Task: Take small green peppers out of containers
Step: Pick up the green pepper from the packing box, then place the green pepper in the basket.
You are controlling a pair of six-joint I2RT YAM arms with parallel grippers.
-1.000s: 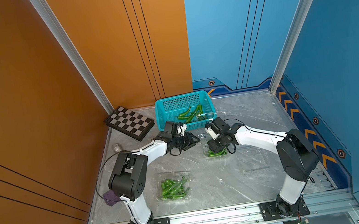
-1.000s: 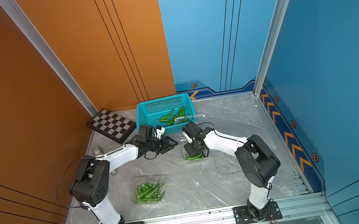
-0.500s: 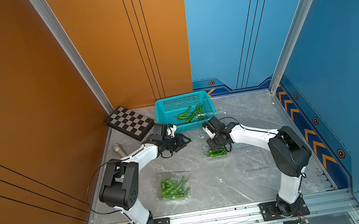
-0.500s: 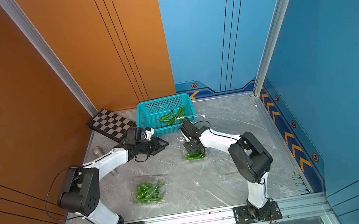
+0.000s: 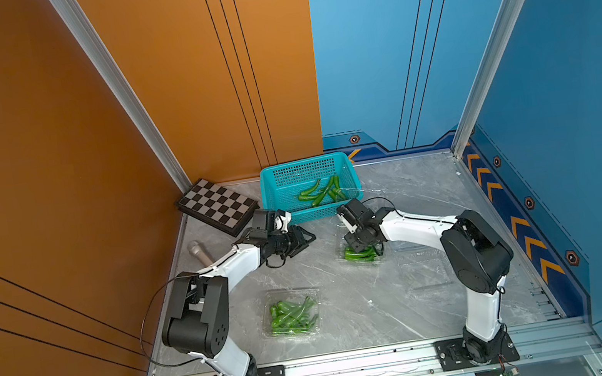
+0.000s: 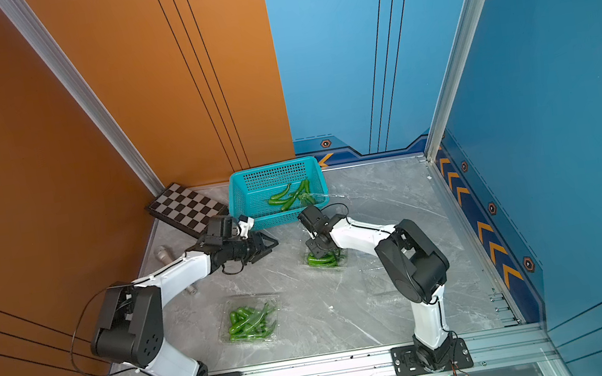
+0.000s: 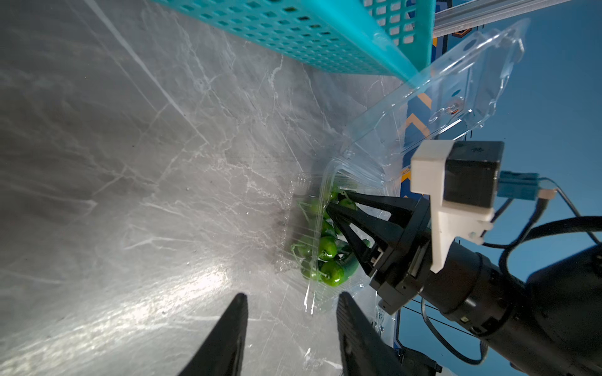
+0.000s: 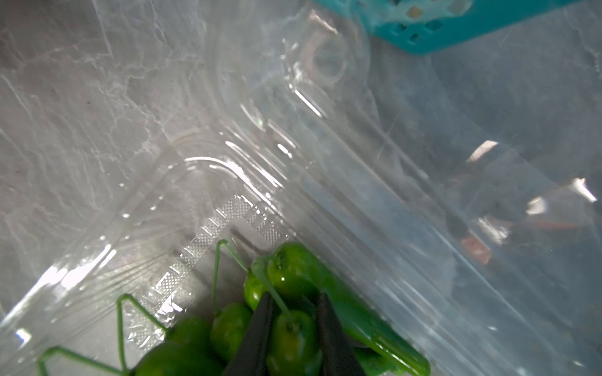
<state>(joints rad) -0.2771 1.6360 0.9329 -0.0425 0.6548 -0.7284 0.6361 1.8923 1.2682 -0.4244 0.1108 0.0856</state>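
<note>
Grey marble tabletop (image 5: 370, 308) bears an open clear plastic clamshell container (image 8: 130, 228), where the right gripper (image 8: 294, 296) pinches one small glossy green pepper (image 8: 291, 338), its far end cut off; left gripper (image 7: 293, 294) spread, empty.

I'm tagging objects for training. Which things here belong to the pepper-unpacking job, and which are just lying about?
Job: small green peppers, open container, second container, teal basket, right end effector gripping one.
Lying about: checkerboard, metal cylinder.
</note>
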